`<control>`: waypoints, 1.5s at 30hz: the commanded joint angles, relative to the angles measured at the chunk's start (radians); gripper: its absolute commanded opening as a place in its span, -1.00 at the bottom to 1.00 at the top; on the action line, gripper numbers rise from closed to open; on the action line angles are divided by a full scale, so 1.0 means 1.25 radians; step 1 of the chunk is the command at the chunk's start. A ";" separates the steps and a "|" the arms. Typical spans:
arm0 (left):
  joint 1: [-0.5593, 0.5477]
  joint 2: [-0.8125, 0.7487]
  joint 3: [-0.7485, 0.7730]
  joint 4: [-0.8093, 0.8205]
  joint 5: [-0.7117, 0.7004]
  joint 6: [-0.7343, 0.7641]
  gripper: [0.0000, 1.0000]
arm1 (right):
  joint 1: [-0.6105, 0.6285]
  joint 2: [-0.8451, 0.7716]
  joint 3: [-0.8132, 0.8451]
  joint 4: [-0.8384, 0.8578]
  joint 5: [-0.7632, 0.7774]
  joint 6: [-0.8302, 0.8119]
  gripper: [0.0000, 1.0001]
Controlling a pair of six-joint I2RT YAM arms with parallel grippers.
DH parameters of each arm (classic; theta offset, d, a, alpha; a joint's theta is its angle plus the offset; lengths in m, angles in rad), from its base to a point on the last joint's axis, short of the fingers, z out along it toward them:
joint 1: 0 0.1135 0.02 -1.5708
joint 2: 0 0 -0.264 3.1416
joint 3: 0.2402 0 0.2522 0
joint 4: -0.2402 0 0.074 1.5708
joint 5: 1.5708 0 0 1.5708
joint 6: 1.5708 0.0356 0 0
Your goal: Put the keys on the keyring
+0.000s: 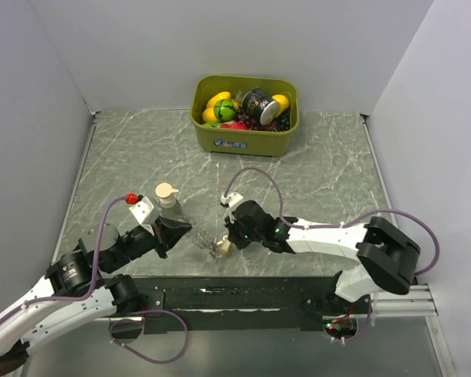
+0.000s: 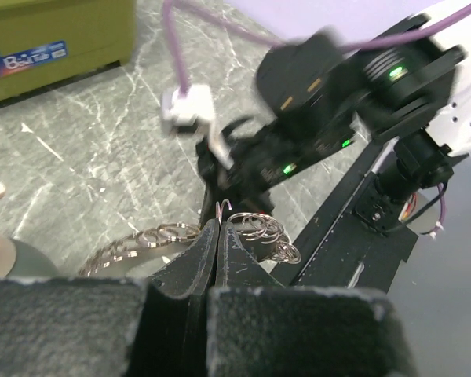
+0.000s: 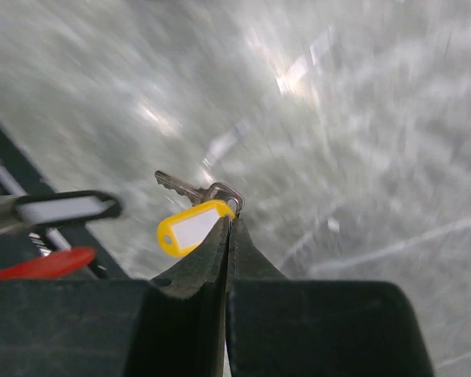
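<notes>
On the marbled table [image 1: 141, 157], the olive bin [image 1: 243, 141] at the far edge is full: toy fruit [image 1: 220, 106] on its left, a dark can [image 1: 259, 104] in the middle and a lemon [image 1: 280, 102] on its right. Nearer, a small bottle [image 1: 167, 198] stands just beside the left gripper [image 2: 220, 228], whose fingers are pressed together on the keyring [image 2: 161, 236], a string of silvery rings trailing to both sides of the tips. Facing it, the right gripper [image 3: 229, 224] is pinched tight on the small ring of the yellow-tagged key [image 3: 190, 228], held above the table, with a red tag [image 3: 39, 265] blurred at the wrist view's left edge.
</notes>
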 commanded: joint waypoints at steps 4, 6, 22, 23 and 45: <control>-0.002 0.024 0.008 0.107 0.039 0.019 -0.98 | -0.006 0.112 0.004 -0.007 0.071 0.128 -1.00; -0.002 0.024 0.009 0.107 0.039 0.020 -0.98 | -0.006 0.131 0.012 -0.017 0.079 0.135 -1.00; -0.002 0.006 -0.005 0.106 0.038 0.012 -0.98 | -0.006 0.104 -0.016 -0.003 0.074 0.137 -0.42; -0.002 0.007 -0.005 0.105 0.039 0.012 -0.98 | -0.006 0.103 -0.017 -0.004 0.074 0.136 -0.45; -0.002 0.021 -0.018 0.107 0.035 0.028 -0.98 | -0.007 -0.106 -0.077 0.033 0.055 0.054 -1.00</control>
